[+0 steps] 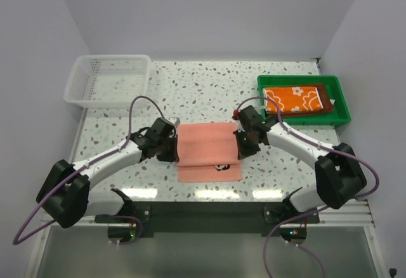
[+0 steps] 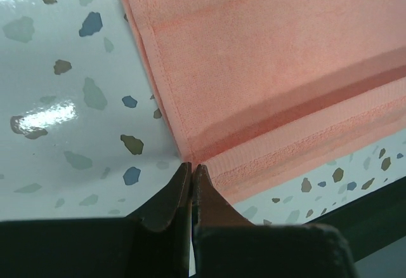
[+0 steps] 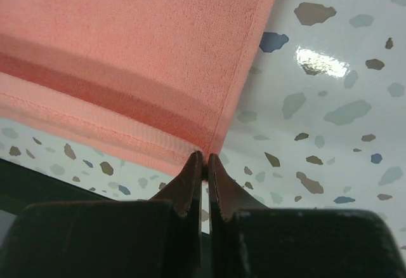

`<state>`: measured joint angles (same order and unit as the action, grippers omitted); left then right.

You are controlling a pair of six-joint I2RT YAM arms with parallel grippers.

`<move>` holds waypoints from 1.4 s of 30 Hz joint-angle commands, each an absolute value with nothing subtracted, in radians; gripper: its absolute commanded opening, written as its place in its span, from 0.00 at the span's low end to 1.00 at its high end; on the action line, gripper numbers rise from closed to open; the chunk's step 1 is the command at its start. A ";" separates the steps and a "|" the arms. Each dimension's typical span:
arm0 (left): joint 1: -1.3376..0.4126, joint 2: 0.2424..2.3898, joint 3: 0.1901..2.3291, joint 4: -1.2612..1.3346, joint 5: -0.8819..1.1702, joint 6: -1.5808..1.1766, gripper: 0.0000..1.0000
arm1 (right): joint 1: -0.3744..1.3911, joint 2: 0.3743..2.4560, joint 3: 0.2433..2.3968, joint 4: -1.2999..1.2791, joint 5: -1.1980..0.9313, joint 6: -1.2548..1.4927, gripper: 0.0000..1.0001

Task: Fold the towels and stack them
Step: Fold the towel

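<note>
A salmon pink towel [image 1: 209, 152] lies in the middle of the table, its far part lifted and folded over the near part. My left gripper [image 1: 174, 149] is shut on the towel's left edge, and my right gripper [image 1: 242, 143] is shut on its right edge. In the left wrist view the tips [image 2: 191, 165] pinch a corner of the towel [image 2: 266, 56], which rises off the table. The right wrist view shows the same: the tips [image 3: 205, 155] meet on the hem of the towel [image 3: 127, 43]. An orange flowered towel [image 1: 295, 98] lies folded on a dark brown towel [image 1: 328, 105].
The two folded towels sit in a green tray [image 1: 343, 114] at the back right. A white mesh basket [image 1: 108, 81] stands at the back left. The table's near edge runs just below the towel, with both arm bases in front of it.
</note>
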<state>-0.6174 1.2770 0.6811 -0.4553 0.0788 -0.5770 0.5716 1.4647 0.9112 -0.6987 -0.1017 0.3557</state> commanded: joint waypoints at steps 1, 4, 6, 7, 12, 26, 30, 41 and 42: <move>-0.611 1.209 0.736 -0.578 -0.029 -0.560 0.00 | 0.561 1.376 0.969 -0.824 -0.002 0.350 0.00; -0.612 1.178 0.752 -0.598 -0.026 -0.564 0.00 | 0.561 1.342 0.965 -0.847 -0.002 0.354 0.00; -0.612 1.167 0.743 -0.600 -0.017 -0.571 0.00 | 0.561 1.335 0.951 -0.845 -0.018 0.362 0.00; -0.612 1.163 0.727 -0.592 -0.011 -0.571 0.00 | 0.561 1.333 0.930 -0.836 -0.020 0.368 0.00; -0.614 1.198 0.683 -0.543 0.020 -0.572 0.00 | 0.564 1.356 0.874 -0.784 -0.044 0.387 0.00; -0.638 1.263 0.594 -0.462 0.048 -0.581 0.07 | 0.577 1.445 0.808 -0.703 -0.060 0.396 0.10; -0.655 1.197 0.584 -0.486 0.063 -0.606 0.24 | 0.604 1.401 0.787 -0.718 -0.090 0.411 0.24; -0.798 0.916 0.486 -0.506 0.095 -0.808 0.57 | 0.814 1.126 0.684 -0.779 -0.086 0.589 0.28; -0.796 0.891 0.501 -0.509 0.088 -0.821 0.57 | 0.816 1.111 0.707 -0.785 -0.069 0.588 0.28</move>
<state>-0.7864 0.9508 0.4900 -0.5049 0.1001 -0.7452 0.8021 1.1790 0.6849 -0.7444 -0.0998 0.5255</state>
